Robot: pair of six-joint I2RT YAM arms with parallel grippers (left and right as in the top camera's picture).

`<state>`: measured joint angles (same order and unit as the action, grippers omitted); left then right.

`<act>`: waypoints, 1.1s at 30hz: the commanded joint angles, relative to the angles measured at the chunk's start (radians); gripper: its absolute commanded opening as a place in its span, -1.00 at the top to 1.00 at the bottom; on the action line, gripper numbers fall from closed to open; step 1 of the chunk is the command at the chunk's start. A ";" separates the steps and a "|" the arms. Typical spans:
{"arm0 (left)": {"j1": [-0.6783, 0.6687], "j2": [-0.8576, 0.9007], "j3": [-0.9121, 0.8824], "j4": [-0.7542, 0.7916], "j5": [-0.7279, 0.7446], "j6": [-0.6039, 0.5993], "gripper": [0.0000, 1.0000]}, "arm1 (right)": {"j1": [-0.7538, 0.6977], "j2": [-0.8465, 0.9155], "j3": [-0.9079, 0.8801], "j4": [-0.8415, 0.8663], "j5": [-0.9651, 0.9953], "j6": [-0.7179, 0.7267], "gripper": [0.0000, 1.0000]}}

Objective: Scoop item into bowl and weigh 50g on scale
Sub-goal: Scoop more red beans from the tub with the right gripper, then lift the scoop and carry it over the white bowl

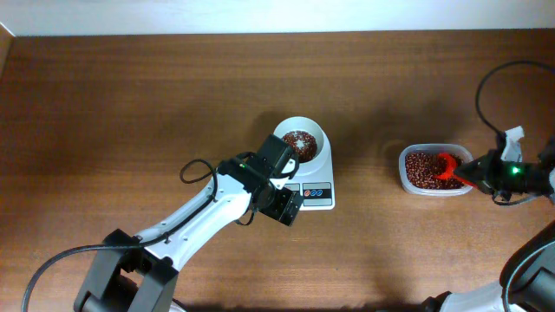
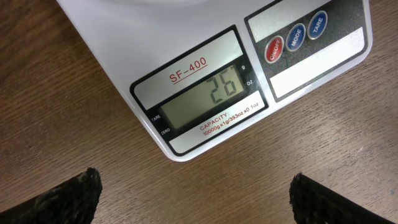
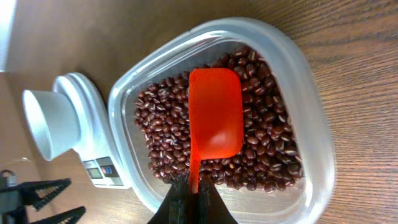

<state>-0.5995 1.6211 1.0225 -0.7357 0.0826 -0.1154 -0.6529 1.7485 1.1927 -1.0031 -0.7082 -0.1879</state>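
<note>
On my table (image 1: 130, 104), centre: the bowl (image 1: 317, 133) sits on the scale (image 1: 317, 192), beans (image 1: 299, 144) in it. To its right, well apart: a container (image 1: 403, 170) holding more beans and a scoop (image 1: 447, 165).

The beans (image 3: 261, 130) were dark red-brown with pale flecks. The scoop (image 3: 214, 112) was bright orange-red. The bowl (image 3: 53, 124) and scale (image 2: 112, 50) were white. The display (image 2: 205, 96) was grey, one button (image 2: 274, 50) red, two buttons (image 2: 295, 36) blue. The table (image 1: 130, 104) was brown and wood-grained.

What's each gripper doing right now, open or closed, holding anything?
Left gripper: open, holding nothing, facing the display of the scale.
Right gripper: closed on the red scoop, which lies over the beans in the clear container.
</note>
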 commanded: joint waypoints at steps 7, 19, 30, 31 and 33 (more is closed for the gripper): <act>-0.005 -0.021 -0.006 0.002 0.014 0.013 -0.99 | -0.088 0.012 -0.005 -0.040 -0.183 -0.052 0.92; -0.005 -0.021 -0.006 0.002 0.014 0.013 -0.98 | -0.089 0.012 -0.004 -0.077 -0.278 -0.068 0.92; -0.005 -0.021 -0.006 0.002 0.014 0.013 -0.98 | -0.088 0.012 -0.003 -0.113 -0.394 -0.113 0.92; -0.005 -0.021 -0.006 0.002 0.014 0.013 -0.99 | -0.087 0.012 -0.003 -0.130 -0.435 -0.135 0.92; -0.005 -0.021 -0.006 0.002 0.015 0.013 -0.98 | -0.087 0.012 -0.003 -0.149 -0.463 -0.157 0.92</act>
<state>-0.5995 1.6211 1.0225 -0.7357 0.0826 -0.1154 -0.7372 1.7535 1.1927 -1.1408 -1.0874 -0.2935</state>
